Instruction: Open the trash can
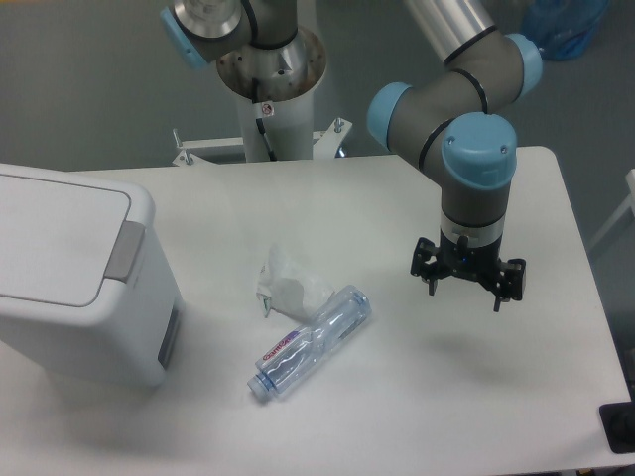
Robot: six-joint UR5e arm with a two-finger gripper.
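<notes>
The trash can is a large white boxy bin at the left of the table. Its flat lid is down and the grey push tab sits on its right edge. My gripper hangs above the right part of the table, far to the right of the bin. Its black fingers are spread apart and hold nothing.
A clear plastic bottle lies on its side in the middle of the table, with a crumpled white wrapper touching its upper end. The arm's base column stands at the back. A dark object sits at the table's right front corner.
</notes>
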